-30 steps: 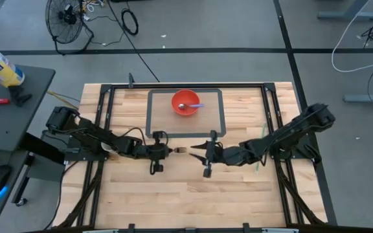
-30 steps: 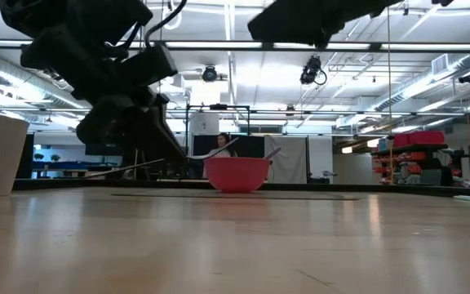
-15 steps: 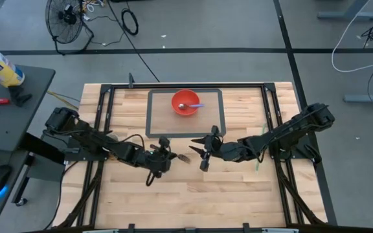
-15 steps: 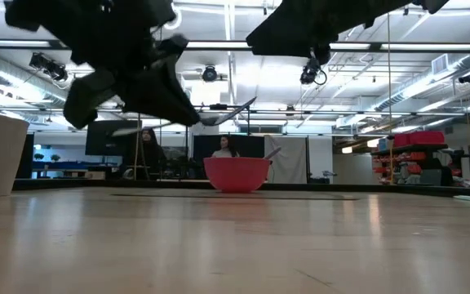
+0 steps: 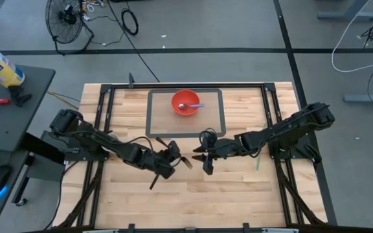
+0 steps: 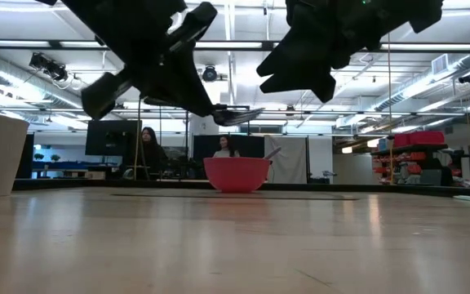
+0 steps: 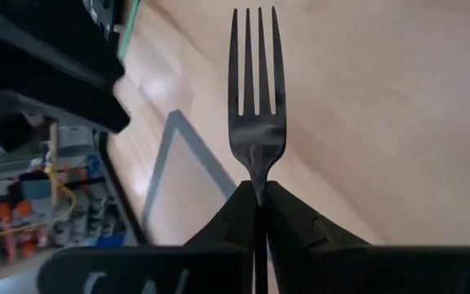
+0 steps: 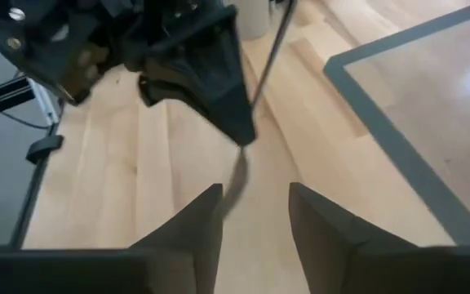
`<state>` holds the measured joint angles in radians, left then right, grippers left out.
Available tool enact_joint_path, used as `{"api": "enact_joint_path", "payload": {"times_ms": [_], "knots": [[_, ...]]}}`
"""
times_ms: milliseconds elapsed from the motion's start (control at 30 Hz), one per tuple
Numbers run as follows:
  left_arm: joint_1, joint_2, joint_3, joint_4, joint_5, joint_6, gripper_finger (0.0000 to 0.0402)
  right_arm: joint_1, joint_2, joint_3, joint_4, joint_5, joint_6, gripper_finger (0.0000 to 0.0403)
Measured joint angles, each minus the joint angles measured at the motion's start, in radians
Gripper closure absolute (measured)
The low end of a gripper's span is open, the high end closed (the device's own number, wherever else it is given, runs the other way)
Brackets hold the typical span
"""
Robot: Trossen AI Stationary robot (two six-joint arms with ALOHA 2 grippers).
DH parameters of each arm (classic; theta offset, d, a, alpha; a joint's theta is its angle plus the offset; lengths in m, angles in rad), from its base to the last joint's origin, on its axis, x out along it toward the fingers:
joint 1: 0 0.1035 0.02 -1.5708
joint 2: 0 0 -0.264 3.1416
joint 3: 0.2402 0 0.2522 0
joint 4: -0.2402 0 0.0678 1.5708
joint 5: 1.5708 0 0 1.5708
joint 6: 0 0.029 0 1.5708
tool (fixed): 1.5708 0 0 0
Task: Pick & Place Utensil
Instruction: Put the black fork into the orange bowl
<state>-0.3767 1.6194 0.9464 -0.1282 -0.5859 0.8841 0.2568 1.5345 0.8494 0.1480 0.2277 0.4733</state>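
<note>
The left gripper (image 5: 173, 157) is clamped on the handle of a dark metal fork (image 7: 256, 96), which it holds in the air above the middle of the wooden table (image 5: 193, 200), tines pointing away from the fingers toward the right gripper (image 5: 199, 154). That gripper faces it from just beside, jaws apart, with the fork's tip between or just short of its fingers (image 8: 186, 237); from these views I cannot tell which. The red bowl (image 5: 185, 102), already holding a purple-handled utensil (image 5: 195, 105), sits on the grey-edged mat (image 5: 219, 123) well apart at the far side. The fork looks stiff, light and thin, probably slick, so it may pivot in a narrow pinch. The flat neck below the tines looks the best place to hold it during a handover.
</note>
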Motion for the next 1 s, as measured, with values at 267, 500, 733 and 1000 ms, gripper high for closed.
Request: {"api": "enact_joint_path", "payload": {"times_ms": [267,500,733,1000], "knots": [[0.001,0.077,0.081,0.003,-0.1,0.058,0.0378,-0.023,0.019,0.0,0.0,-0.009,0.024,0.0239],[0.008,0.097,0.114,0.004,-0.109,0.075,0.0377,-0.034,0.059,-0.001,0.014,-0.029,0.024,0.0256],[0.023,0.097,0.114,0.03,-0.114,0.08,0.0377,-0.04,0.063,0.0,0.007,-0.037,0.037,0.0278],[0.021,0.097,0.114,0.079,-0.112,0.127,0.0376,-0.046,0.063,0.0,0.007,-0.037,0.042,0.0298]]}}
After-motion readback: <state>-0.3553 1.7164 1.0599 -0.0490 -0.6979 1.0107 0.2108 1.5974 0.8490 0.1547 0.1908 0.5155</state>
